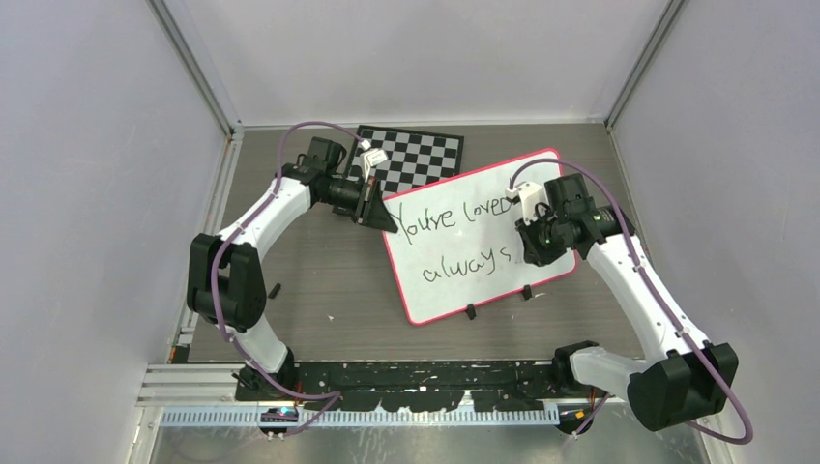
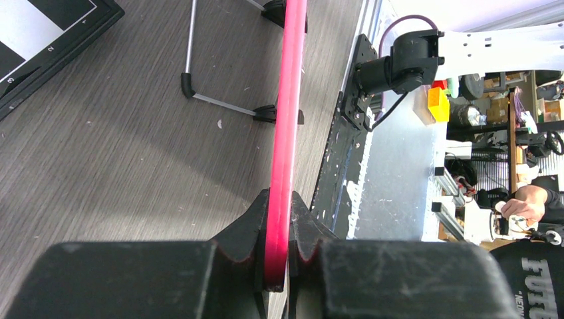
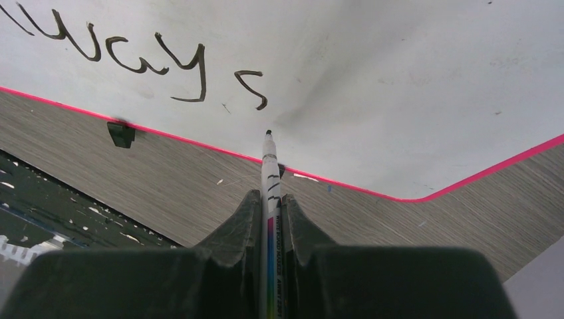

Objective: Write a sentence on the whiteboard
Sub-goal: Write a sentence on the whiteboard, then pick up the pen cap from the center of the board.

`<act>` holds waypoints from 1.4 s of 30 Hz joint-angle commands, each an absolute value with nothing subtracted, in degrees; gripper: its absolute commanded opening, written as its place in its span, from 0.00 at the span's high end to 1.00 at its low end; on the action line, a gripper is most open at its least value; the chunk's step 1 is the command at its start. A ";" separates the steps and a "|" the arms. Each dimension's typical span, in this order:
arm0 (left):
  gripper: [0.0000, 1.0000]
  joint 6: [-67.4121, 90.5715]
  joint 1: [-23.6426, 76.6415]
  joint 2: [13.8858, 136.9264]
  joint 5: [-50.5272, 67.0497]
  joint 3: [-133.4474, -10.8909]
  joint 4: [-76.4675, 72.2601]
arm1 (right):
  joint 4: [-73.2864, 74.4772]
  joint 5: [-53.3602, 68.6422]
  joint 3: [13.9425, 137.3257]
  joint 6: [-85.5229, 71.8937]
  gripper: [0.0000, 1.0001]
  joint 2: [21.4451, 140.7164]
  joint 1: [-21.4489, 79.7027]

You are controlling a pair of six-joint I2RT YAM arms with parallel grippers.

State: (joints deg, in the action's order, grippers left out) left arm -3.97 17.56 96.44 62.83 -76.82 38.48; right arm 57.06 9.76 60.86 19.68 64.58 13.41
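Your left gripper [image 2: 278, 222] clamps the pink edge of the whiteboard [image 1: 503, 290], which sits centrally beside the checkerboard [image 1: 416, 159]. It looks thin, light, stiff and slick-faced, so hold its frame. Your right gripper [image 3: 269, 212] pinches the marker [image 3: 269, 166] near the end of the sentence [image 1: 462, 263].

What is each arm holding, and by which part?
The left end effector pinches the whiteboard by its pink edge; the right end effector grips a marker by its barrel.

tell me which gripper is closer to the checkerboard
Left. The left gripper clamps the whiteboard at its edge, just beside the checkerboard. The right gripper, holding a marker, is over the whiteboard's opposite end, farther away.
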 commanded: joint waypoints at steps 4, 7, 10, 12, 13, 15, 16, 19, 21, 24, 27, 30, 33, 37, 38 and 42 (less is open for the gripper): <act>1.00 -5.45 18.37 97.93 58.50 -76.67 36.86 | 52.36 7.06 61.69 19.55 1.00 66.48 13.29; 1.00 -5.45 18.37 98.00 58.36 -76.56 36.67 | 50.65 5.76 60.98 19.40 1.00 67.50 13.30; 1.00 -5.52 18.37 98.08 58.27 -76.57 36.67 | 50.68 6.09 60.68 19.40 1.00 67.57 13.31; 1.00 -5.54 18.37 98.11 58.23 -76.67 36.67 | 52.03 6.86 61.64 19.42 1.00 66.78 13.28; 1.00 -5.54 18.39 98.15 58.19 -76.71 36.70 | 52.92 7.23 62.26 19.38 1.00 66.17 13.32; 1.00 -5.55 18.37 98.26 58.10 -76.93 36.87 | 55.22 8.14 63.81 19.65 1.00 65.10 13.28; 1.00 -5.58 18.37 98.26 58.10 -76.93 36.83 | 57.06 9.00 64.75 19.94 1.00 64.56 13.28; 1.00 -5.54 18.37 98.01 58.10 -76.71 36.80 | 60.74 12.56 66.88 20.57 1.00 62.90 13.34; 0.99 -5.58 18.41 97.87 58.05 -76.63 36.71 | 63.02 15.11 68.11 20.68 1.00 62.67 13.32; 0.88 -5.16 18.39 97.77 57.88 -76.88 36.74 | 64.11 17.81 69.41 20.22 1.00 62.36 13.32; 0.79 -4.85 18.37 97.30 57.42 -77.40 37.03 | 64.29 20.28 70.55 19.55 1.00 62.51 13.28; 0.70 -4.75 18.37 96.53 56.77 -77.46 37.24 | 64.96 22.65 71.43 19.39 1.00 63.15 13.32; 0.58 -4.63 18.16 95.78 56.31 -77.27 37.30 | 64.80 23.77 71.17 19.19 1.00 63.25 13.35; 0.39 -3.75 16.91 95.10 56.29 -77.36 37.14 | 63.56 25.51 71.18 18.08 1.00 63.17 13.33; 0.35 -3.66 16.51 94.81 56.25 -77.44 37.16 | 63.29 25.81 71.21 17.76 1.00 63.26 13.32; 0.16 -3.36 14.41 92.51 56.68 -77.43 37.13 | 62.15 27.75 71.16 16.31 1.00 63.30 13.32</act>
State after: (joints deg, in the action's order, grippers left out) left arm -3.42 16.60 96.40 56.75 -76.82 38.35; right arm 64.34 24.27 69.23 18.46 63.40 13.41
